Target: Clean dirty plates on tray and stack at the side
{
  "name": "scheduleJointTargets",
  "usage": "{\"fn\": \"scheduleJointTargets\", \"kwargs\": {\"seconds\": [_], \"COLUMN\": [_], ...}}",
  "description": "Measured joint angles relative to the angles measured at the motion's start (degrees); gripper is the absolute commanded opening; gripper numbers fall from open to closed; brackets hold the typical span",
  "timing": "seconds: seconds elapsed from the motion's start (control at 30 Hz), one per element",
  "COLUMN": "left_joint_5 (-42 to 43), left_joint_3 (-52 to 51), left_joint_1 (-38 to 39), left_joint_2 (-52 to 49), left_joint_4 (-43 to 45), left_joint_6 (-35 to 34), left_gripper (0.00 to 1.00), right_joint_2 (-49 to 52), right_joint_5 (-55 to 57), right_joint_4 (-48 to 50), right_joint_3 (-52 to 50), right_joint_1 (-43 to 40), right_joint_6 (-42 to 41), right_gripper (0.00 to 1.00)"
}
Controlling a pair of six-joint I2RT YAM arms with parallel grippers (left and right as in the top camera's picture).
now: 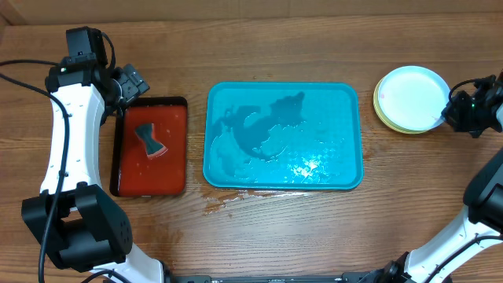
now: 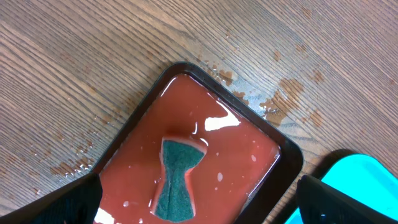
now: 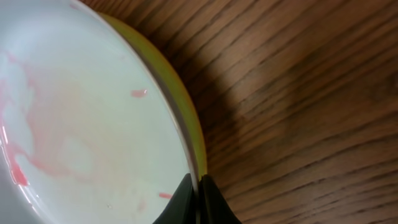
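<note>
Right pincer point(image 3: 198, 185) grips rim of stacked plates point(image 3: 81, 106).

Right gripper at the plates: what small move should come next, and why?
Probably open the right gripper and lift away. It pinches the rim of the top plate, which already lies on the yellow-green plate beside the tray, and the tray holds only water.

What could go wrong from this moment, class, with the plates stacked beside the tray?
1. The right claw grips the top plate only by its thin rim; pulling away could drag it off the yellow-green plate below.
2. Pink smears show on the top plate, so it may be stacked dirty.
</note>
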State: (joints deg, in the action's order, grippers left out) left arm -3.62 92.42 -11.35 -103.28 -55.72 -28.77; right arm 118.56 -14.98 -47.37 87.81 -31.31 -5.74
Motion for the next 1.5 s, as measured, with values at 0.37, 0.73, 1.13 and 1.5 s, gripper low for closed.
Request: {"fn": "scheduleJointTargets", "kwargs": {"seconds": [0.37, 0.73, 1.13, 1.5], "left_joint_5": [0.00, 0.00, 0.00, 0.00], "left_joint_3": [0.00, 0.00, 0.00, 0.00], "left_joint_1": [0.00, 0.00, 0.00, 0.00], "left_joint_2": [0.00, 0.00, 0.00, 0.00], "left_joint_4": [0.00, 0.00, 0.00, 0.00], "left_joint_6": [0.00, 0.00, 0.00, 0.00], "left_gripper": [1.00, 1.00, 1.00, 1.00], "right_joint_2": [-0.02, -14.62, -49.75, -56.68], "right_joint_5": [-0.79, -7.43, -7.04, -6.38], "right_joint_4": [-2.12, -15.32, -30.56, -35.89], "right_joint_3": [0.00, -0.20, -9.77, -10.64], "right_joint_1": [1.55, 3.15, 13.29, 14.21], "right_joint_6": [-1.73, -0.31, 1.29, 1.29], "right_gripper": [1.00, 1.00, 1.00, 1.00]}}
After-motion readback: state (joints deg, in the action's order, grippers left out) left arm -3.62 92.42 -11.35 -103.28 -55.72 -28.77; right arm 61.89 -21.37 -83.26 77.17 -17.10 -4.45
